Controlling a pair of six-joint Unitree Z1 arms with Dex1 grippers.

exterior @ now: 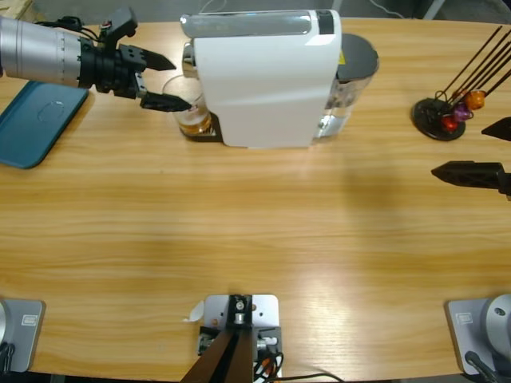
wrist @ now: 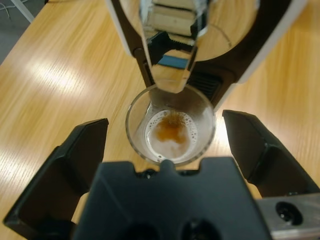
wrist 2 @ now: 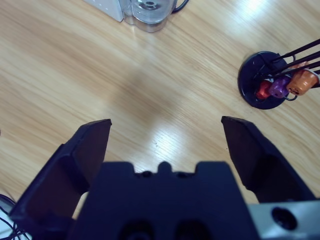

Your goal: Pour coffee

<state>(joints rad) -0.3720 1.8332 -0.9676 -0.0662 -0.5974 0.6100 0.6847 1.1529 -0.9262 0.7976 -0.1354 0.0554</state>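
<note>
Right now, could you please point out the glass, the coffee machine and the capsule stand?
glass (wrist: 170, 131): left wrist view, its base.
coffee machine (exterior: 267, 76): high view, white body.
capsule stand (wrist 2: 256, 77): right wrist view, black base.

The right end effector (wrist 2: 165, 145) hangs over bare wooden desk (wrist 2: 75, 65), its two black jaws spread wide with nothing between them. At the upper right stands a black round capsule stand (wrist 2: 255, 82) with red, purple and orange capsules (wrist 2: 282, 85) on thin black rods. At the top edge sits a clear water tank (wrist 2: 149, 12) beside a white machine corner (wrist 2: 105, 7).

Bright overhead light, glare patches on table (exterior: 263, 263), soft shadows
</note>
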